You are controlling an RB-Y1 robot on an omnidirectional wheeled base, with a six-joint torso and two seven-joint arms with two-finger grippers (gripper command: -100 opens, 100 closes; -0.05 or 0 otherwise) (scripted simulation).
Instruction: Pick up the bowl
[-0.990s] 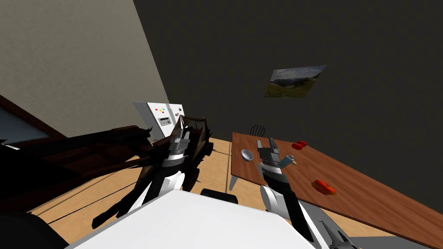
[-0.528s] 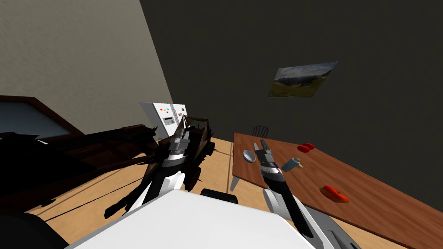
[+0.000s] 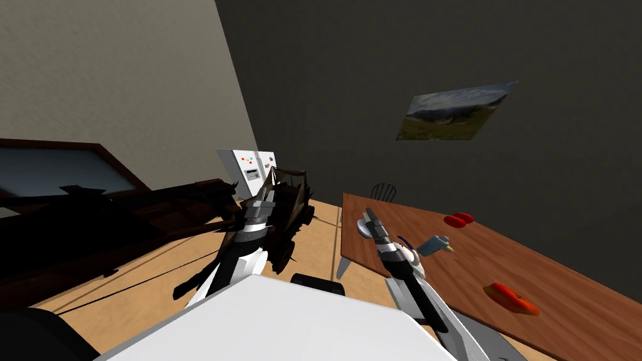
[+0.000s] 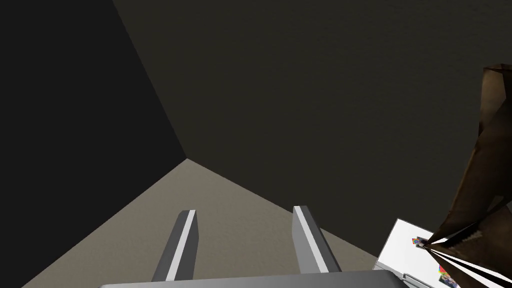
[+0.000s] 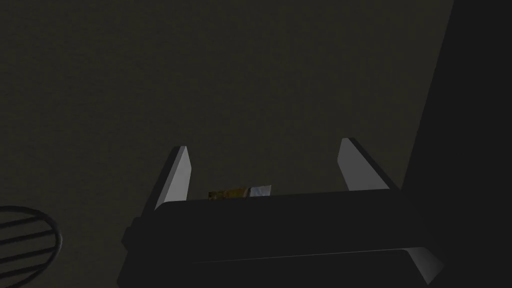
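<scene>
Head view: one bowl [image 3: 361, 228] near spread right gripper [image 3: 370, 217]; left gripper [image 4: 243, 215] likewise spread.

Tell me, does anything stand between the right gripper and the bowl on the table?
Nothing visible does. In the head view the right gripper, jaws open, is right beside the grey bowl near a corner of the wooden table. The blue object and red items lie farther along the table.

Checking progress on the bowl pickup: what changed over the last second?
My right gripper edged slightly closer to the bowl and now overlaps it in the head view, still open, holding nothing. My head camera also shifted. The bowl stayed on the table; the left gripper stayed put, open.
</scene>
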